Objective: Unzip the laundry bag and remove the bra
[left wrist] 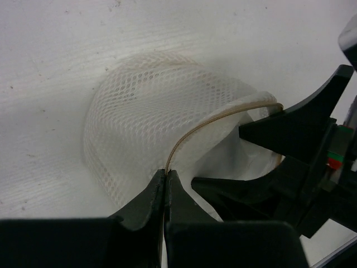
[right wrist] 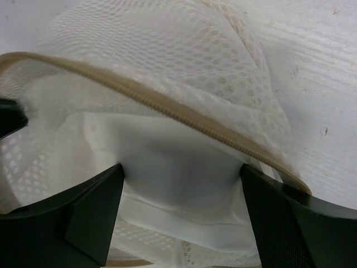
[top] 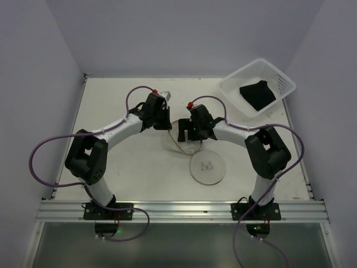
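Observation:
The laundry bag (top: 179,129) lies unzipped at mid-table. Its flat round face with the small bra drawing (top: 207,166) is flopped toward the front. My left gripper (top: 165,124) is shut on the bag's tan zipper rim (left wrist: 223,113), with the mesh wall (left wrist: 134,111) bulging beyond my fingertips (left wrist: 166,172). My right gripper (top: 184,134) is open, and its fingers (right wrist: 95,206) are spread inside the bag's mouth around the white bra (right wrist: 178,162), under the zipper (right wrist: 167,106). A black cloth (top: 257,94) lies in the basket, away from both grippers.
A white perforated plastic basket (top: 279,75) stands at the back right corner of the table. The two arms meet over the middle of the white table (top: 122,167), and my right gripper's fingers (left wrist: 268,131) sit close beside my left gripper. Walls close in the left, back and right.

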